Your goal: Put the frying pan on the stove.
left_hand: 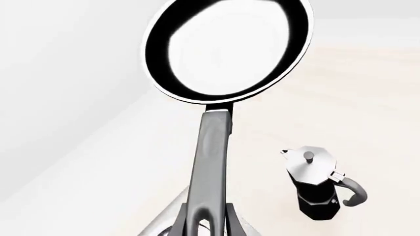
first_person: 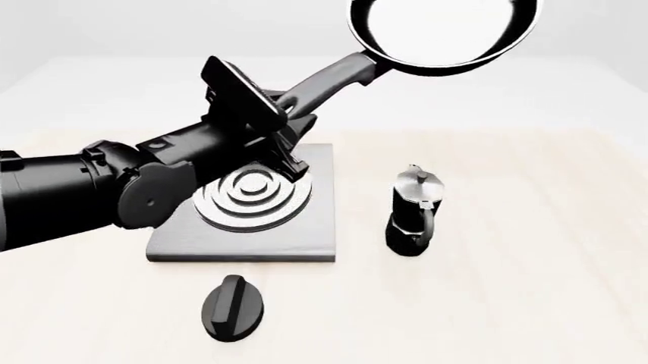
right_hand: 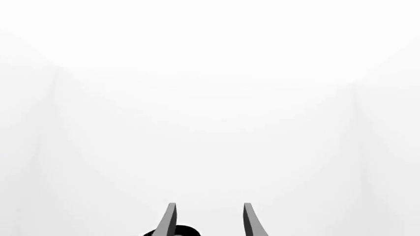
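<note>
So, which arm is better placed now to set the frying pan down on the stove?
The left. The left gripper already holds the frying pan by its handle, lifted above the table, and the stove lies just below that arm. The right gripper is open, empty and faces only blank space.

Glossy black frying pan, matt handle

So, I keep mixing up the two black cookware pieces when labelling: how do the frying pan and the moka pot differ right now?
The frying pan is held in the air by its long handle in the left tool; the moka pot stands upright on the table, untouched. The frying pan is wide and shallow; the moka pot is narrow and tall, with a silver lid. Both are black-bodied, and neither is on the stove.
</note>
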Available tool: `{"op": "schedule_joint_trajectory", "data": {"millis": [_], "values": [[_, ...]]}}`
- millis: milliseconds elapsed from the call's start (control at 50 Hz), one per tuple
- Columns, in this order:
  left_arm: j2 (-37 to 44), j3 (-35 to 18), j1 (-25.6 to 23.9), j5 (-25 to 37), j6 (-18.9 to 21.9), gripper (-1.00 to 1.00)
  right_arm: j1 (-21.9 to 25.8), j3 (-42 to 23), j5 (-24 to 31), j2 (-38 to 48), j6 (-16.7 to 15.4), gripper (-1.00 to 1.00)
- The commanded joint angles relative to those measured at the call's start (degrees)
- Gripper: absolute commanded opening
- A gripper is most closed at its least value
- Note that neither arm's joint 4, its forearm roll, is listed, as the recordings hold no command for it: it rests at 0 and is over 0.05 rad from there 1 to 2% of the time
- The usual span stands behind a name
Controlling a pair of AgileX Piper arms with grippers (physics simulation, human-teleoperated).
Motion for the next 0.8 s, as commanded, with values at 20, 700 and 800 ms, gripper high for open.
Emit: {"op": "schedule_joint_trajectory", "data": {"millis": [20,700,800], "values": [[-3.73,1.27,1.38,0.36,-2.05,-1.00,0.14,-0.04,0.18,0.00,-0.37,1.00],[-15.25,12.40,7.14,2.58,-0.24,-1.00,0.62,1.65,-0.65,0.00,-1.30,1.00],[-17.61,14.47,8.14,3.65,0.36,-1.00,0.63,1.83,-0.78,0.00,-1.39,1.00]]}}
